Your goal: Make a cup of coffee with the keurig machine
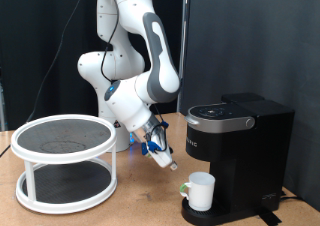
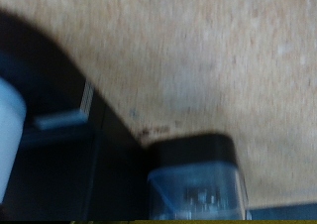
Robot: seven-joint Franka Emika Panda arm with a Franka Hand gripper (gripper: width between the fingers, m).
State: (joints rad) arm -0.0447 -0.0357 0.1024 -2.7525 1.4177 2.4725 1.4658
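White cup (image 1: 202, 191) on keurig machine (image 1: 238, 151) drip tray; gripper (image 1: 167, 164) just beside, above the table (image 1: 140, 201).

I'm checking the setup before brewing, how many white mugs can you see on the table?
1. A white ceramic mug with a green handle stands on the drip tray of the boxy matte-black coffee machine, at the exterior view's lower right. Others could be hidden behind the machine or the white two-tier round shelf.

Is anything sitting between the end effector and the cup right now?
Nothing visible. The end effector hangs just above the table, to the exterior view's left of the cup, which already sits under the keurig machine.
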